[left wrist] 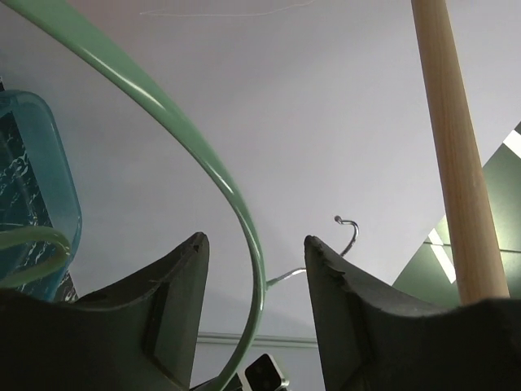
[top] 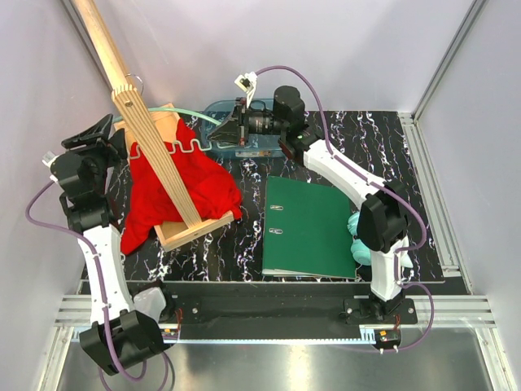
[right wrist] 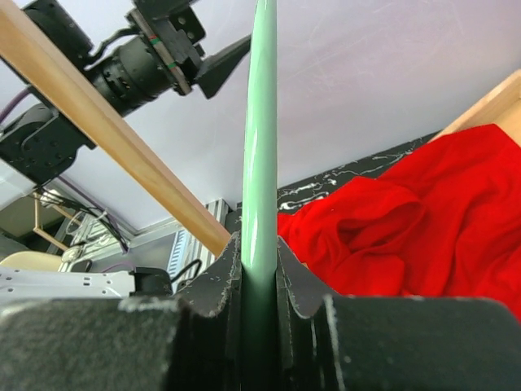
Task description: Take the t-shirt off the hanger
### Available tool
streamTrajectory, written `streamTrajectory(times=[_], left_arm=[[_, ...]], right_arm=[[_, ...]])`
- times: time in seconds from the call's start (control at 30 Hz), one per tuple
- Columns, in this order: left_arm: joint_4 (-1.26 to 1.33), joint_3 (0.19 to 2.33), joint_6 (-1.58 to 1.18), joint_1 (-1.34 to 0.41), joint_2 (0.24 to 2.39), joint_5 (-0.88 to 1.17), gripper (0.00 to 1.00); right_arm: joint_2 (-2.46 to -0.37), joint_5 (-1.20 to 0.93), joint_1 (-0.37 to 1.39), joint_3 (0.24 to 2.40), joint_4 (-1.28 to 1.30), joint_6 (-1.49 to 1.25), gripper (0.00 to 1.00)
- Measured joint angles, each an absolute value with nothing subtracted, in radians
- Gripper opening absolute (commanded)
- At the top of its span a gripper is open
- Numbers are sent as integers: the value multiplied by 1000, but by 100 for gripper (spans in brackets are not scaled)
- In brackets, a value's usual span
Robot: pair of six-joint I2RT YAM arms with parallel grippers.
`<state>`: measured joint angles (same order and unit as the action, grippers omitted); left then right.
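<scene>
The red t-shirt (top: 179, 189) lies heaped on the table round the foot of the wooden stand; in the right wrist view the t-shirt (right wrist: 407, 228) sits crumpled below and to the right. The mint-green hanger (top: 175, 147) is above it, its wavy bar across the shirt's top edge; whether cloth still hangs on it I cannot tell. My right gripper (top: 218, 133) (right wrist: 260, 244) is shut on the hanger's arm (right wrist: 262, 122). My left gripper (top: 110, 126) (left wrist: 256, 244) stands open, with the hanger's curved arm (left wrist: 203, 163) passing between its fingers, untouched. The metal hook (left wrist: 350, 232) shows beyond.
A slatted wooden pole (top: 155, 138) (left wrist: 452, 147) rises from a plywood base (top: 195, 232) under the shirt. A green binder (top: 308, 228) lies at centre right, with a teal object (top: 358, 240) beside the right arm. A clear blue tub (top: 213, 106) (left wrist: 41, 187) stands at the back.
</scene>
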<state>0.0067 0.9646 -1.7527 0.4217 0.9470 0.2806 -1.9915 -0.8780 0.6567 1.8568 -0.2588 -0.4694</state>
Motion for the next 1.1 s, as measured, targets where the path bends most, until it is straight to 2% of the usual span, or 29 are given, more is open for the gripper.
streamTrajectory(times=[0.1,0.13,0.23,0.3,0.43,0.47,0.53,0.6,0.67,0.7,0.73,0.77,0.87,0.93,1.1], left_arm=[[-11,968,-1757,410,945,242,46],[-15,970,-1757,406,947,232,41],[-21,991,-1763,384,965,205,35],[-21,1000,-1765,369,977,191,25],[-21,1011,-1773,349,988,159,13],[-21,1013,-1775,347,988,153,6],[-22,1013,-1792,344,988,147,1],[-22,1013,-1822,336,986,134,0],[-39,1016,-1840,325,984,115,0],[-57,1022,-1843,318,983,103,0],[-81,1033,-1845,311,984,90,0],[-108,1047,-1845,301,984,73,0],[-163,1095,-1811,267,984,23,0],[-187,1123,-1782,245,984,-11,0],[-216,1159,-1743,233,999,-72,0]], right_arm=[[-1985,-889,657,1851,-273,-476,0],[-1981,-892,657,1849,-274,-477,0],[-1969,-905,656,1840,-285,-480,0],[-1964,-912,656,1839,-289,-480,0],[-1955,-918,654,1823,-290,-482,0],[-1954,-918,654,1819,-291,-481,0],[-1954,-917,653,1813,-294,-480,0],[-1954,-913,653,1805,-294,-480,0],[-1954,-909,651,1802,-293,-479,11],[-1954,-903,651,1801,-290,-479,28],[-1953,-898,650,1801,-286,-479,40],[-1953,-895,649,1802,-280,-481,45],[-1952,-845,643,1802,-240,-478,71],[-1949,-806,638,1804,-220,-473,97],[-1908,-657,628,1805,-130,-450,100]])
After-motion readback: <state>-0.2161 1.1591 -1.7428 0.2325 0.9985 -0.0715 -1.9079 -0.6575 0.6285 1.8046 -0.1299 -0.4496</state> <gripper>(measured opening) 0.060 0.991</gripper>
